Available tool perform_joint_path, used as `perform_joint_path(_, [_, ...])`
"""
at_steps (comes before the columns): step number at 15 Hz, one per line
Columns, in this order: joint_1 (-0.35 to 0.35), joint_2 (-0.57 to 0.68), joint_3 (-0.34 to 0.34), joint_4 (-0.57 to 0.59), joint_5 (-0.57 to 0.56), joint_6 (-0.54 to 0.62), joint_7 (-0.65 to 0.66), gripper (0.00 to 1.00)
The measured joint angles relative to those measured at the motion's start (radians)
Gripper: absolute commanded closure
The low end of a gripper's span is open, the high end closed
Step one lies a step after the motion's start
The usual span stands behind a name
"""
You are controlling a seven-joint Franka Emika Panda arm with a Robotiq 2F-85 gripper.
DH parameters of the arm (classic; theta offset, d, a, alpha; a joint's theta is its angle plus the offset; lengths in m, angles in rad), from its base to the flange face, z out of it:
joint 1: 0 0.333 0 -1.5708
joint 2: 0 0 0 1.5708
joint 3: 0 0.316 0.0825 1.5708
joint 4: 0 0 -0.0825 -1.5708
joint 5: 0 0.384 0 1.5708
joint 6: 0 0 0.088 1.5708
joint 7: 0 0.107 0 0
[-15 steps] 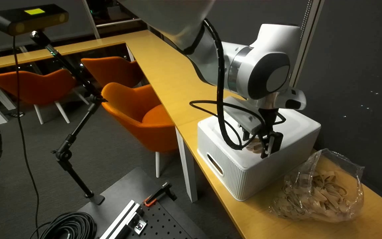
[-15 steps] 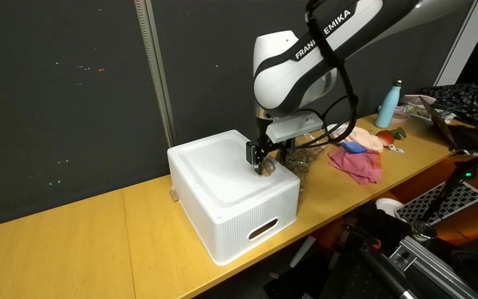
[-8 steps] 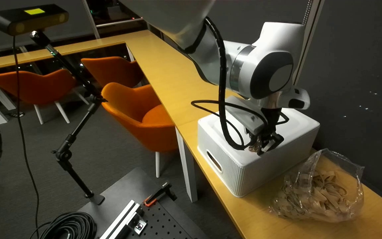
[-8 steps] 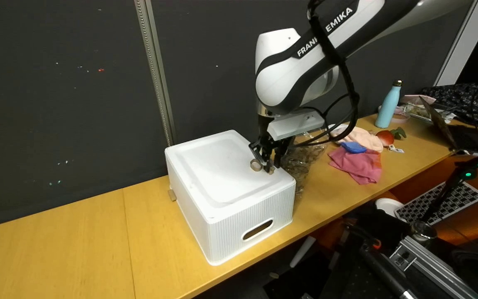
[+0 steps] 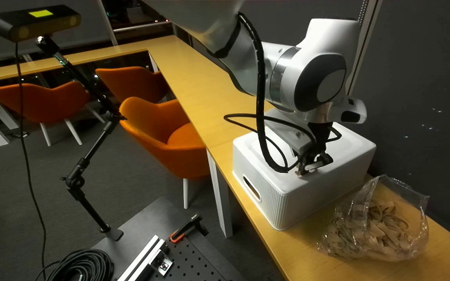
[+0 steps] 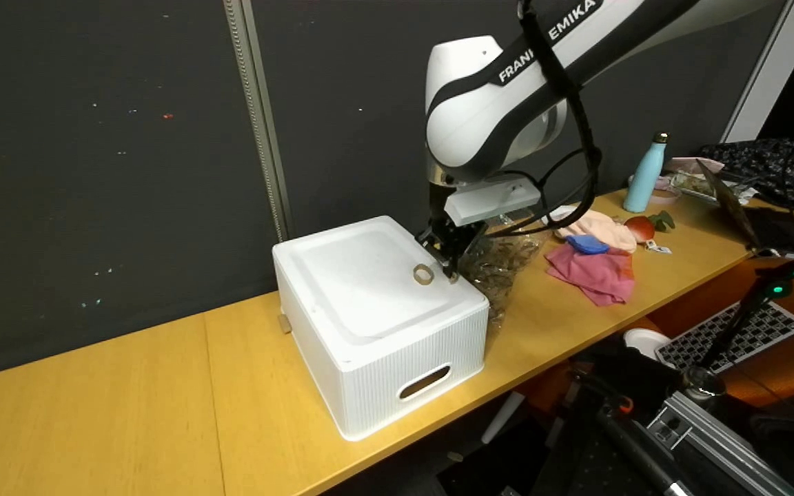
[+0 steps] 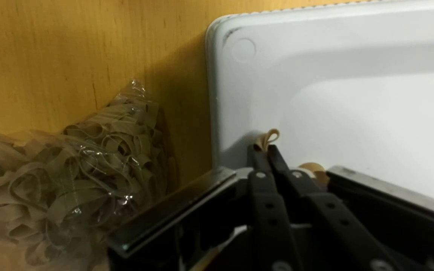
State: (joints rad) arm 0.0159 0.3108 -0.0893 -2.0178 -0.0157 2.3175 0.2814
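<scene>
My gripper (image 7: 265, 149) is shut on a small tan rubber band (image 7: 271, 135), whose folded loop sticks out past the fingertips. It hangs low over the top of a white ribbed box (image 7: 352, 113), close to one edge. The same gripper (image 5: 304, 171) shows in both exterior views, with only a bit of the held band visible under it. A separate tan ring (image 6: 416, 273) stands on the box top beside the fingers; in the wrist view this ring (image 7: 318, 174) is partly hidden behind a finger.
A clear plastic bag (image 5: 381, 230) of tan bands lies on the table beside the box. Farther along are a pink cloth (image 6: 593, 275), a blue cloth (image 6: 586, 244), a light blue bottle (image 6: 645, 176) and a laptop (image 6: 728, 200). A dark wall (image 6: 355, 138) stands behind the table.
My gripper went from wide open to shut on a band and rose a little. The ring beside it stayed on the box top. The box shifted slightly.
</scene>
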Motion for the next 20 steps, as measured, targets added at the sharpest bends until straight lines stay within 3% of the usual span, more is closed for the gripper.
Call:
perform_joint_path(7, [-0.004,-0.059,-0.006,0.0,-0.003,0.0,0.001,0.99])
perform_joint_path(17, [0.009,0.018,0.011,0.054,-0.003,0.0,0.001,0.99])
perform_joint_path(18, [0.012,0.029,0.012,0.063,-0.003,0.0,0.001,0.92])
perform_joint_path(19, [0.015,0.039,0.012,0.071,-0.003,0.0,0.001,0.71])
perform_joint_path(20, [0.017,0.047,0.012,0.077,-0.003,0.0,0.001,0.68])
